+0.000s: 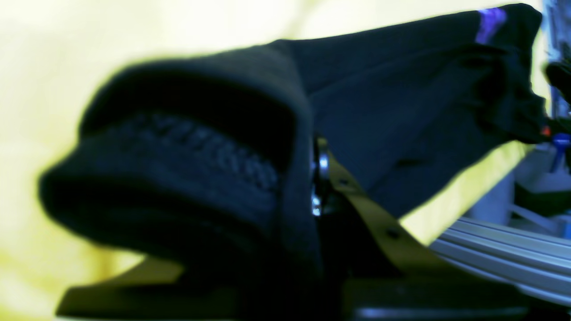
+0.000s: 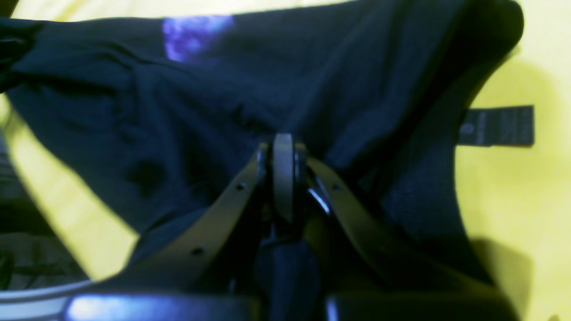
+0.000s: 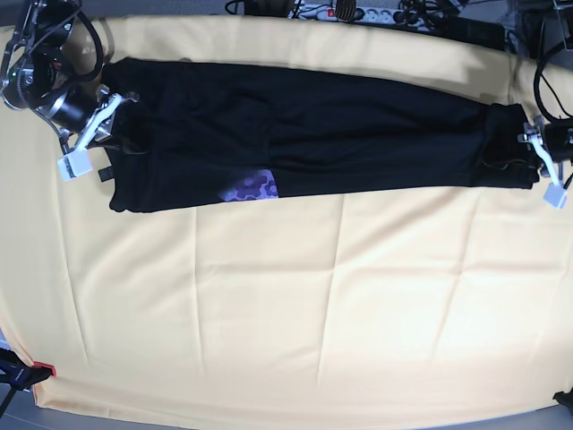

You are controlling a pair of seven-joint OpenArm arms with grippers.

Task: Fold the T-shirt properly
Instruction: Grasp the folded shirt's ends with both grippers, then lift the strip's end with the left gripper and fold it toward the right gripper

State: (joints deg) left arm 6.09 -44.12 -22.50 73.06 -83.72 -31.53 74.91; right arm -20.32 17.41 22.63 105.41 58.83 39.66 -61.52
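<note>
Shirt (image 3: 313,134) stretched lengthwise across the far side of the yellow cloth (image 3: 295,305), pinched at both ends.
Left gripper (image 3: 528,148) and right gripper (image 3: 100,121) each clench black fabric; it looks mid-fold, so next they likely carry both ends together evenly.

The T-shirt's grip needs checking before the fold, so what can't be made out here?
- Left wrist view: the left claw is buried in bunched, blurred T-shirt.
- Right wrist view: label text too blurred.
- Base view: purple print mostly folded under.
</note>
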